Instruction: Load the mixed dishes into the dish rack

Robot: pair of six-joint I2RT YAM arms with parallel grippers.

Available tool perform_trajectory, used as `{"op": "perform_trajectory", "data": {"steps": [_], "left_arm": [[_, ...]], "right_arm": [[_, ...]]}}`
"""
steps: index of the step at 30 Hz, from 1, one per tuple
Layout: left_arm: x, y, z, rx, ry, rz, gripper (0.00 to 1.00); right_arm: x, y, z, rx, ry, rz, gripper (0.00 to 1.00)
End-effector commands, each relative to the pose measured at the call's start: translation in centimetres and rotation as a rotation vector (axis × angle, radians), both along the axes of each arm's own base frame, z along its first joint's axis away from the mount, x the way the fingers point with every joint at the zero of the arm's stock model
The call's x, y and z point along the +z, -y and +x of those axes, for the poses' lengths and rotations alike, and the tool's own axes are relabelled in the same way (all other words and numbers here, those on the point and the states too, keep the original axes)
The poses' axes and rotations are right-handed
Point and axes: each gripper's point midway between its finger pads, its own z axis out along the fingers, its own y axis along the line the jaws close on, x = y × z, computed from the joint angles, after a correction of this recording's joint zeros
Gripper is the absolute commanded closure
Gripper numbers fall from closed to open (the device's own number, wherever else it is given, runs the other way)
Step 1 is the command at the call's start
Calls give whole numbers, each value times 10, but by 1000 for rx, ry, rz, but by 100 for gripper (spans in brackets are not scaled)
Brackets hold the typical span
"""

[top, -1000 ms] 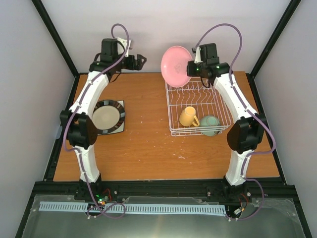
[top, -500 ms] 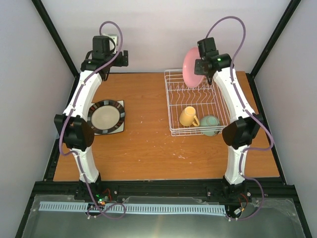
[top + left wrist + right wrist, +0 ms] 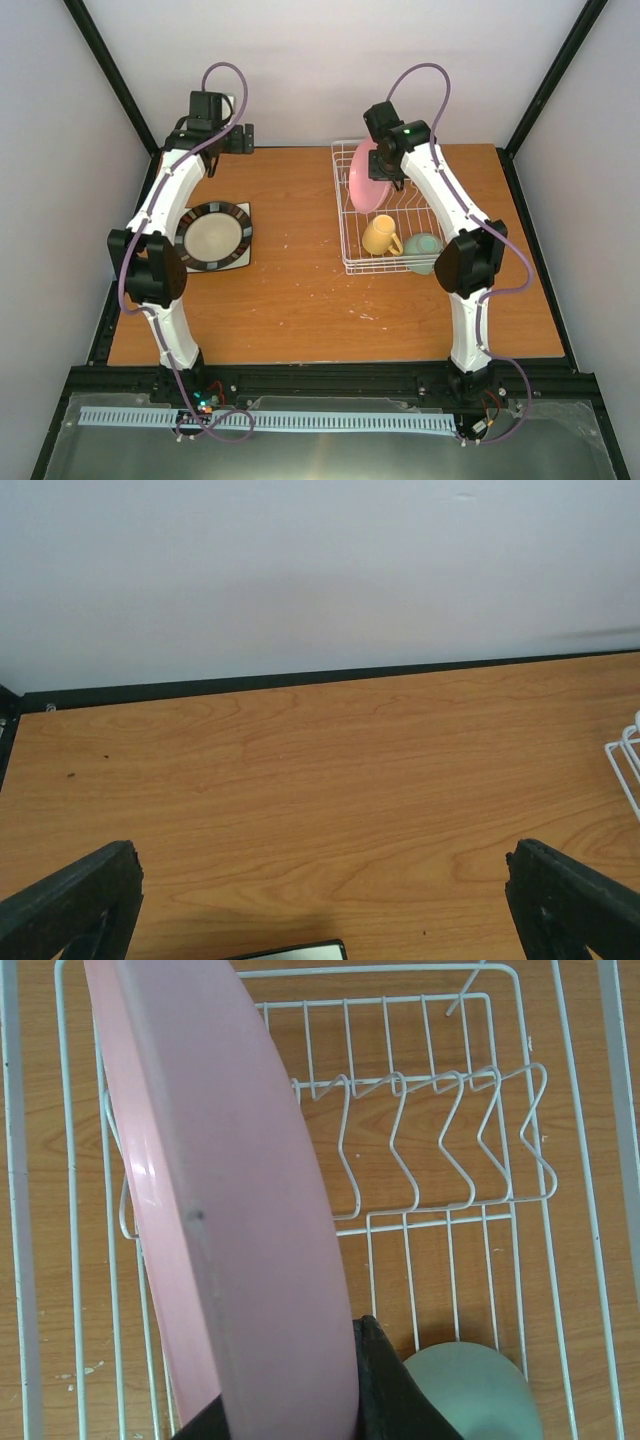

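My right gripper (image 3: pixel 386 172) is shut on the pink round plate (image 3: pixel 366 180), holding it on edge over the left end of the white wire dish rack (image 3: pixel 343 240). In the right wrist view the plate (image 3: pixel 230 1210) fills the left, beside the upright slots of the rack (image 3: pixel 400 969), with my gripper (image 3: pixel 300 1405) clamping its rim. The yellow mug (image 3: pixel 380 236) and mint-green bowl (image 3: pixel 425 252) lie in the rack's near end. The dark-rimmed beige plate (image 3: pixel 212 236) lies on a square plate (image 3: pixel 246 259) at the left. My left gripper (image 3: pixel 243 138) is open and empty.
The left wrist view shows bare wood, the back wall, my open left gripper (image 3: pixel 325 875), a corner of the square plate (image 3: pixel 295 951) and a bit of the rack's wire (image 3: pixel 625 770). Black frame posts stand at the table's back corners.
My right arm has brought the pink plate down and toward the front, turning it on edge into the rack. My left arm has moved to the left.
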Motion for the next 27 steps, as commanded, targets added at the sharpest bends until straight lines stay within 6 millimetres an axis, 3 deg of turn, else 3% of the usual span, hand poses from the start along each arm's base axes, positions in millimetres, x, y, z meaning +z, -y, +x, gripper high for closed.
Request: {"op": "perform_trajectory", "data": {"steps": [1,15,27], "left_arm": [[34,-13,-10,24,75,-2,0],[32,-27,-11,43,79,35,0],[14,-31,-10,49,38,58,0]], "right_arm": [[5,-2,-3,-33,17,2,97],[-15,-10,21,-69,2,-46,97],[-55,-21,11,-20,-125,-51,94]]}}
